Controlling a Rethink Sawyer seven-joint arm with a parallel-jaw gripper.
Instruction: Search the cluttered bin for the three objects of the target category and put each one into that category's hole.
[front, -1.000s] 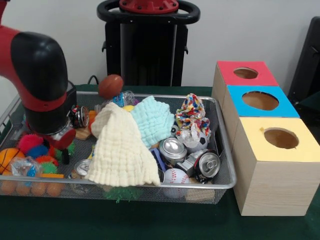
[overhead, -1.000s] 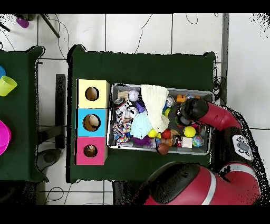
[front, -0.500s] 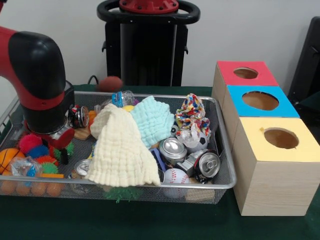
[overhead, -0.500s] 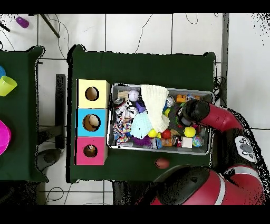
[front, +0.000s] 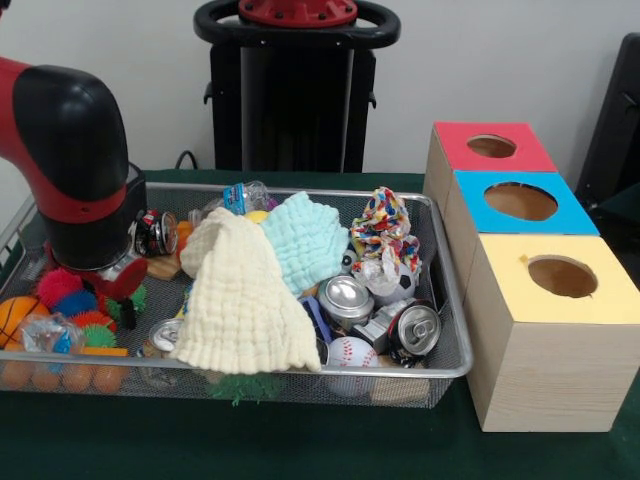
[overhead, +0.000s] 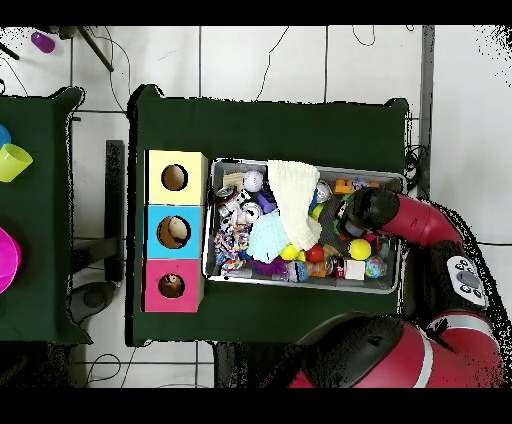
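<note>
silver wire mesh fills the middle of the front view: the cluttered bin sits on the green bench, packed with odds and ends. a cream waffle cloth is draped across the centre, a pale blue cloth just behind it, a patterned rag toward the right. crushed cans and a baseball crowd the lower right of the basket, and fuzzy bright balls plus a small basketball sit at the lower left. the red and black arm comes down at the left of the frame, and its tool is low among the clutter there, only partly showing under the wrist, so i cannot tell how far apart its tips are or whether it has anything. over on the right stand three pale wooden boxes in a row, touching one another: yellow-topped box lowest in the frame, blue-topped box in the middle, red-topped box highest. the category's hole is the round opening in that red top, well apart from the tool. from overhead, the red top sits at the lower left of the basket with its hole, and the arm reaches in at the basket's right end.
</note>
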